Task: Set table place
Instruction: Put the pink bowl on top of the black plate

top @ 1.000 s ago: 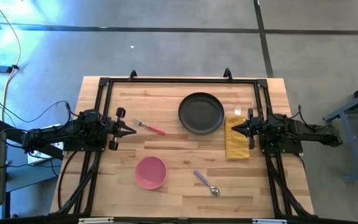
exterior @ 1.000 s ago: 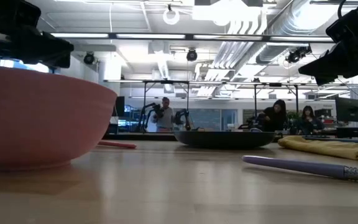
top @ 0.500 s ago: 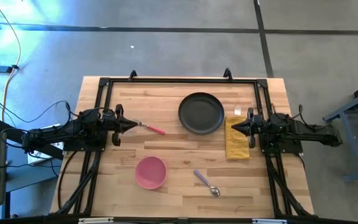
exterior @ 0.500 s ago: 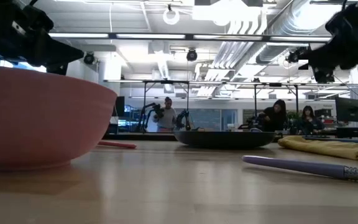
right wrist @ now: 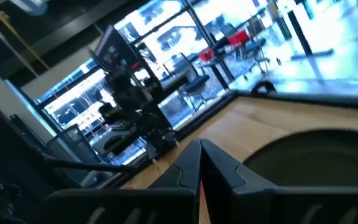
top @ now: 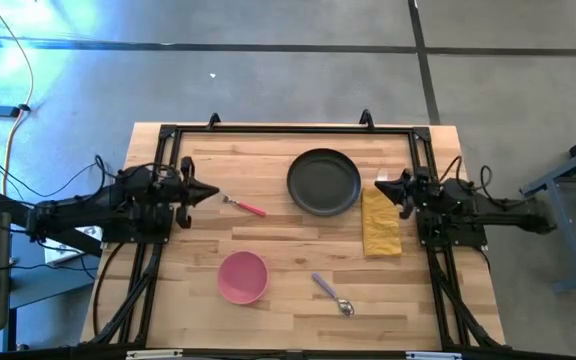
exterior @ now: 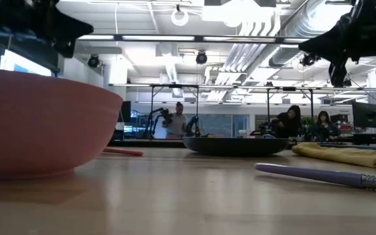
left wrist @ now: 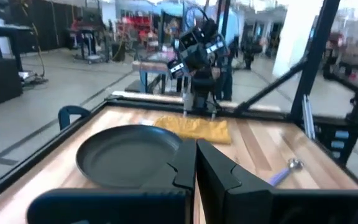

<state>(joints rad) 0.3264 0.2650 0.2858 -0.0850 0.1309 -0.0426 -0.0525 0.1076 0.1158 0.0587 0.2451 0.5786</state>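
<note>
Wood table [top: 288,300] from above: the plate [top: 324,182], bowl [top: 242,277], fork [top: 244,206], spoon [top: 332,294] and napkin [top: 380,222] lie scattered, so nothing looks set yet. Each wrist view shows pressed-together, empty jaws: left gripper [top: 212,194] just before the fork, right gripper [top: 380,186] beside the napkin.

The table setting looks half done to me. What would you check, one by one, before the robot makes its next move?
1. Left hand empty, fingers together: ok.
2. Right hand empty, fingers together: ok.
3. Fork free to grab, just beyond the left hand: ok.
4. Plate bare, nothing on it: ok.
5. Bowl and spoon in their final places: not ok, both lie apart from the plate.
6. Napkin flat beside the plate: ok.
</note>
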